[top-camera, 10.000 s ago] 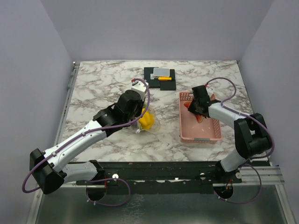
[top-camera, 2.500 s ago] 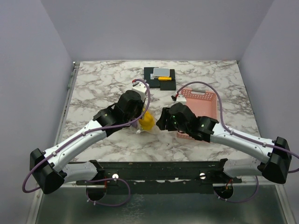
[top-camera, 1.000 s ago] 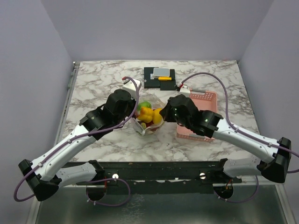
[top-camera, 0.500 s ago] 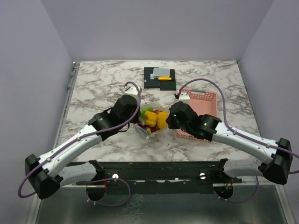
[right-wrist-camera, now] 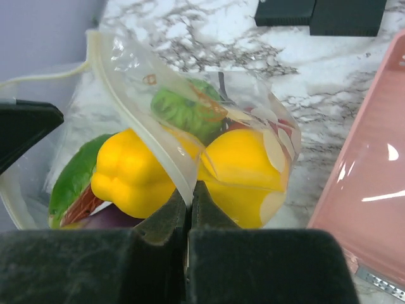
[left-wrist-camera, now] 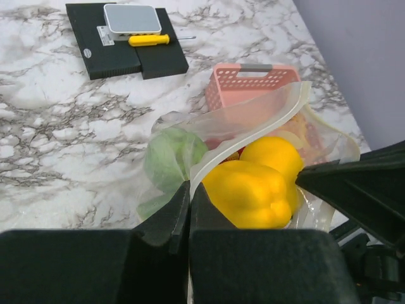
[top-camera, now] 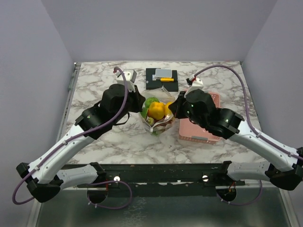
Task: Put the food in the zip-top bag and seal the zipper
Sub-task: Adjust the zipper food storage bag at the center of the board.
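Table [top-camera: 94,80]: white marble pattern with grey and black veins. Bag [left-wrist-camera: 253,117], frame centre: clear and colourless, with a whitish zip strip. Inside it: yellow pepper [left-wrist-camera: 250,193], yellow-orange fruit [left-wrist-camera: 273,155], pale green vegetable [left-wrist-camera: 171,158], and a patch of red food [left-wrist-camera: 218,142], kind not discernible. Basket [left-wrist-camera: 253,79], right of centre: pink. Blocks [left-wrist-camera: 120,50], top centre: black, bearing a grey box [left-wrist-camera: 131,18] and a yellow-handled screwdriver [left-wrist-camera: 149,40]. Left arm [top-camera: 71,142] and right arm [top-camera: 265,142]: white and black, with purple cables [top-camera: 222,67]. Walls [top-camera: 142,28]: pale lilac.

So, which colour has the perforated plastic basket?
The perforated plastic basket is pink, clearest in left wrist view.
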You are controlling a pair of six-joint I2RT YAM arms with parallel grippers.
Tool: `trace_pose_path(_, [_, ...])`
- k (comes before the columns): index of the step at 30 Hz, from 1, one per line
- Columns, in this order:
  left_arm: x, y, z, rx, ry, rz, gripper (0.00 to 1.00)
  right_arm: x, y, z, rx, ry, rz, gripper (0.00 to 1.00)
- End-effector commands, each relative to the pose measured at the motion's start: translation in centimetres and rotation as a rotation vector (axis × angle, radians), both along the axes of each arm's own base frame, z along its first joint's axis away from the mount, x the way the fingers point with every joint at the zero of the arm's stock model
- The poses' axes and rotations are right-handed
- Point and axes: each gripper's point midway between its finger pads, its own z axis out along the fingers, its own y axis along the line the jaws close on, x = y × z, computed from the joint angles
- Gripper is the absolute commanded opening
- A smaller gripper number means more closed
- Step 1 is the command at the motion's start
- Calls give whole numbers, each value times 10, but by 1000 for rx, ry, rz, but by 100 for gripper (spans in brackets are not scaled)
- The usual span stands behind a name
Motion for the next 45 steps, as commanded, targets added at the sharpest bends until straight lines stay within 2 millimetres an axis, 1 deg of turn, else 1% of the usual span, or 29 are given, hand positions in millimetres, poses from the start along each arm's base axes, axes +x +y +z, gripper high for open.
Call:
trace_pose_path(1, [-13, 8, -6, 9, 18, -18, 0, 2, -7, 8, -16, -33, -10, 1])
trace_pose_path(2, [-11, 11, -18, 30, 29, 1, 0, 4, -7, -4, -32, -21, -22, 1])
trace_pose_path(3, [-9, 14, -36, 61, 47, 23, 0, 6, -5, -25, -67, 9, -24, 1])
trace_pose_path(5, [-5, 18, -75, 122, 92, 54, 0, 5, 1, -56, -106, 71, -15, 1])
trace_pose_path(6, [-4, 18, -95, 151, 127, 60, 0, 4, 4, -67, -120, 97, -8, 1])
trace_pose_path(7, [-6, 17, -109, 164, 159, 55, 0, 3, 6, -74, -127, 114, -6, 1])
trace_pose_path(8, [-9, 12, -116, 161, 185, 34, 0, 3, 6, -76, -128, 121, -4, 1])
trace_pose_path(9, [-12, 7, -116, 138, 195, 9, 0, 2, 7, -74, -121, 119, -1, 1])
trace_pose_path(10, [-14, 3, -110, 111, 189, -9, 0, 3, 7, -68, -110, 107, 0, 1])
trace_pose_path(14, [-17, 4, -58, 23, 89, -32, 0, 4, 3, -36, -70, 49, 1, 1])
trace_pose_path(16, [-18, 3, -44, 5, 71, -41, 0, 4, 2, -28, -67, 37, 0, 1])
trace_pose_path(17, [-18, 2, -42, 1, 71, -44, 0, 4, 1, -25, -67, 35, 0, 1])
trace_pose_path(20, [-18, 1, -44, 1, 79, -45, 0, 2, 3, -21, -56, 37, 17, 1])
trace_pose_path(21, [-17, 1, -47, 5, 85, -42, 0, 1, 4, -21, -52, 38, 24, 5])
trace_pose_path(22, [-17, -1, -49, 5, 92, -45, 0, -1, 4, -20, -47, 40, 30, 14])
trace_pose_path(23, [-17, -2, -51, 4, 98, -46, 0, -2, 5, -19, -46, 42, 40, 28])
trace_pose_path(24, [-17, -2, -53, 5, 104, -47, 0, -5, 5, -17, -44, 44, 54, 36])
trace_pose_path(26, [-18, -4, -55, 2, 110, -52, 0, -9, 5, -13, -37, 42, 79, 44])
trace_pose_path(27, [-17, -4, -56, 2, 112, -51, 0, -12, 4, -9, -29, 37, 91, 46])
trace_pose_path(31, [-17, -3, -57, 7, 111, -45, 0, -23, 4, 6, -6, 31, 155, 48])
trace_pose_path(33, [-16, -3, -57, 11, 109, -42, 0, -31, 11, 12, 10, 44, 211, 49])
trace_pose_path(35, [-15, -2, -57, 15, 106, -38, 0, -41, 18, 14, 30, 64, 275, 48])
trace_pose_path(38, [-14, -3, -58, 16, 107, -34, 0, -53, 29, 10, 50, 92, 349, 47])
trace_pose_path(45, [-14, -2, -57, 17, 106, -33, 0, -72, 48, -11, 27, 149, 436, 39])
